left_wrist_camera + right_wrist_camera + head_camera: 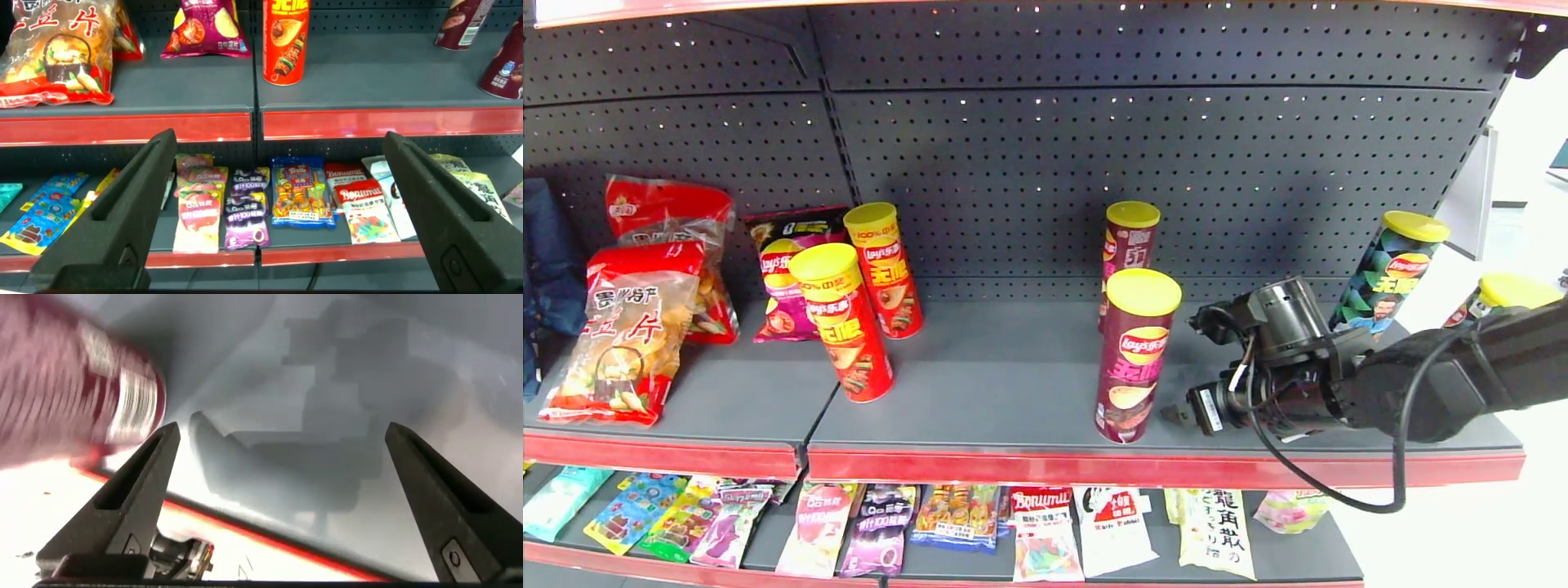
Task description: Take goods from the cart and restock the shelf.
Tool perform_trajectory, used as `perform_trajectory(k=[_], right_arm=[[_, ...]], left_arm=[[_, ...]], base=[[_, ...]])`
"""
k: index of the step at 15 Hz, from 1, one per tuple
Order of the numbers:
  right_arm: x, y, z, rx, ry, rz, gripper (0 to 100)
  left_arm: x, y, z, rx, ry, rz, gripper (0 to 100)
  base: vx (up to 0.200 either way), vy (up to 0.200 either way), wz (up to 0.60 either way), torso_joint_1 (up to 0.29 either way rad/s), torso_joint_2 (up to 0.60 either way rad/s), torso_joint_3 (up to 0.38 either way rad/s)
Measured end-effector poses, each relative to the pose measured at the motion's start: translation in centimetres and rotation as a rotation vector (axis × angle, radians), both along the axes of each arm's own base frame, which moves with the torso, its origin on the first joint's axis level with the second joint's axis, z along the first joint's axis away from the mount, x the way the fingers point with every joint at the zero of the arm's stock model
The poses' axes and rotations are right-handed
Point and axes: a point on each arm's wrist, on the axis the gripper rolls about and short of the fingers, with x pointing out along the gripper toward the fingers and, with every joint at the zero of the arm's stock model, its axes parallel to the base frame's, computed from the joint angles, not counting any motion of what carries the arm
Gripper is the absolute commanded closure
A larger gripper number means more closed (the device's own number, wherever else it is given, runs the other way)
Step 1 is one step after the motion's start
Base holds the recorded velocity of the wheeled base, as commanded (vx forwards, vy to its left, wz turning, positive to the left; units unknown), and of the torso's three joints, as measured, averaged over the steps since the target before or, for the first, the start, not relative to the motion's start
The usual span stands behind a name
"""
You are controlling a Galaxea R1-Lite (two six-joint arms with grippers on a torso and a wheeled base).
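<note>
A maroon chip can [1137,355] with a yellow lid stands upright near the front of the grey shelf [1005,384]; a second maroon can [1129,245] stands behind it. My right gripper [1174,413] sits low over the shelf, just right of the front can and apart from it. In the right wrist view this gripper [282,429] is open and holds nothing, and the maroon can [73,384] lies outside one finger. My left gripper [278,137] is open and holds nothing, facing the shelf's red front edge [327,122] and the lower tier.
Two red cans [843,322] and snack bags [629,335] stand at the shelf's left. A dark patterned can [1390,273] and another yellow-lidded can [1499,298] stand at the right, behind my right arm. Candy packets [1045,531] line the lower shelf. A perforated back panel [1094,147] closes the rear.
</note>
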Motion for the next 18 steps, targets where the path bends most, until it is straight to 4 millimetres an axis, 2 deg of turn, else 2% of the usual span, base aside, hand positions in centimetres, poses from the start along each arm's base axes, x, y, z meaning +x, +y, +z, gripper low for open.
perform_trajectory(k=[2,8,11,13,16,18], right_arm=[[-1.9,-0.7,1.0,0.008,-0.011,0.005,0],[-9.4,-3.4,4.8,0.048,-0.127,0.068,0],[-14.7,-6.3,7.5,0.076,-0.291,0.117,0],[-18.3,-9.1,8.2,0.084,-0.397,0.135,0],[-23.7,-12.4,7.6,0.124,-0.516,0.034,0],[-26.7,-13.2,5.9,0.151,-0.580,-0.027,0]], left_arm=[[0.0,0.0,0.0,0.000,0.000,0.000,0],[0.0,0.0,0.0,0.000,0.000,0.000,0],[0.0,0.0,0.0,0.000,0.000,0.000,0],[0.0,0.0,0.0,0.000,0.000,0.000,0],[0.0,0.0,0.0,0.000,0.000,0.000,0],[0.0,0.0,0.0,0.000,0.000,0.000,0]], base=[[0.000,0.000,0.00,0.000,0.00,0.000],[0.000,0.000,0.00,0.000,0.00,0.000],[0.000,0.000,0.00,0.000,0.00,0.000],[0.000,0.000,0.00,0.000,0.00,0.000],[0.000,0.000,0.00,0.000,0.00,0.000],[0.000,0.000,0.00,0.000,0.00,0.000]])
